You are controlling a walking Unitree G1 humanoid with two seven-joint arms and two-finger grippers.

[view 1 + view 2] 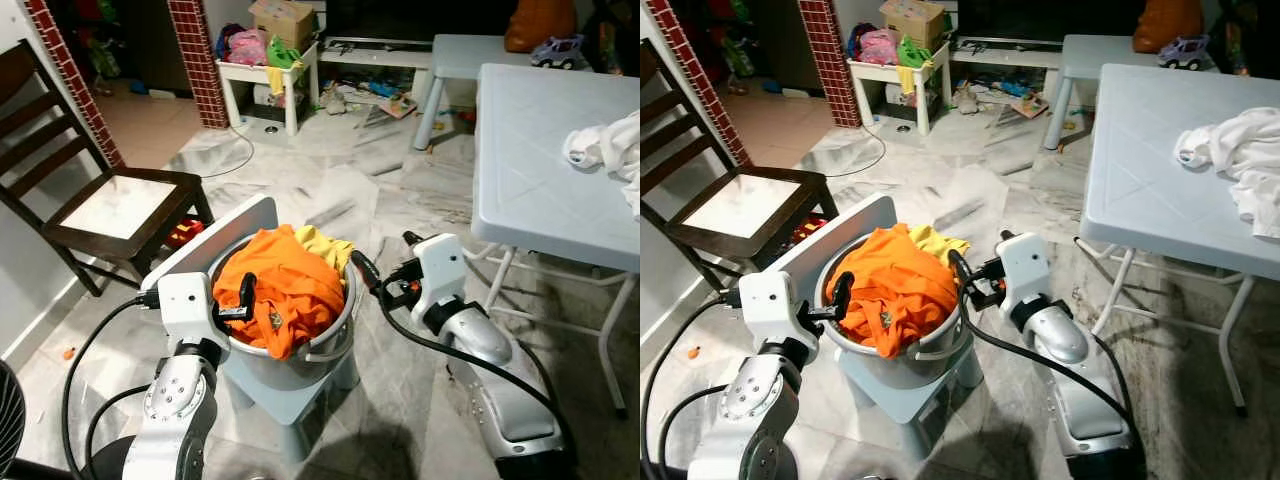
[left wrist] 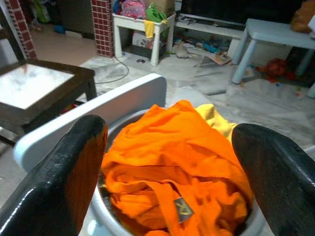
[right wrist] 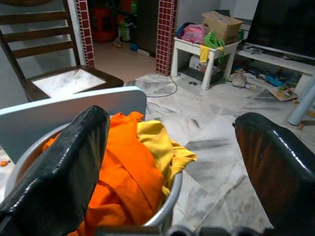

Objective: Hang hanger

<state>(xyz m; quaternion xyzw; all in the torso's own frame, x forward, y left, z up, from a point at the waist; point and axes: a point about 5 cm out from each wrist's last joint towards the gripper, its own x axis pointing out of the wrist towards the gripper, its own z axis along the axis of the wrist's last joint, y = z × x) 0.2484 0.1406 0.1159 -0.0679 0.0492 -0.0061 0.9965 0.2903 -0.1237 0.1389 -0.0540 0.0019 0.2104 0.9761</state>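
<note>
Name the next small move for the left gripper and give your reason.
Probably lower the left gripper and close on the orange garment. Its jaws are open at the metal basin rim over the pile, holding nothing, while the right gripper waits open at the opposite rim.

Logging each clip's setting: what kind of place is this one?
Likely a lived-in home living room: a metal basin of laundry on a stool, a dark wooden chair, and toys scattered over the marble floor.

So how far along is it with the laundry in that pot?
Nothing looks done yet. The orange garment and a yellow one still sit heaped in the metal pot. Both grippers are open: the left gripper reaches over the orange cloth, the right gripper is at the rim. Grasping, lifting and hanging remain; no hanger is visible.
</note>
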